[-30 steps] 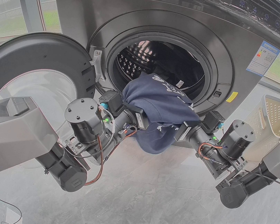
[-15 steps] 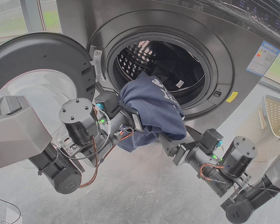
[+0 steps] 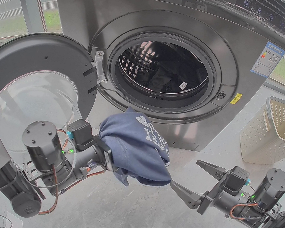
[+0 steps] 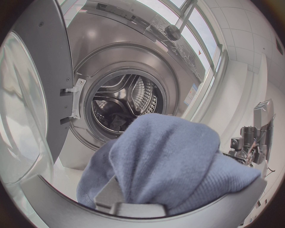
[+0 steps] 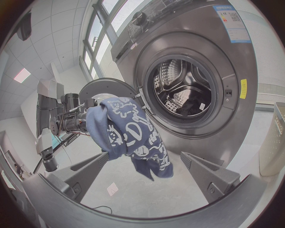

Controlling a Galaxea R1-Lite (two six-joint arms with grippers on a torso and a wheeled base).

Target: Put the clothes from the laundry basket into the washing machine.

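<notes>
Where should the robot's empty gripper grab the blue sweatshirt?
Grab the loose lower edge of the blue sweatshirt, coming from the robot's right, where the open right gripper sits. That edge dangles free below the bunch on the left gripper, so it would probably pinch easily.

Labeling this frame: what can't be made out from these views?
- Left gripper: buried under the blue garment in head and left wrist views; gripping it, exact pinch point unclear.
- Laundry basket: its near wall hides the bottom in head view; edge-cut in right wrist view.
- Dark clothes in the drum: shadowed, count unclear.
</notes>
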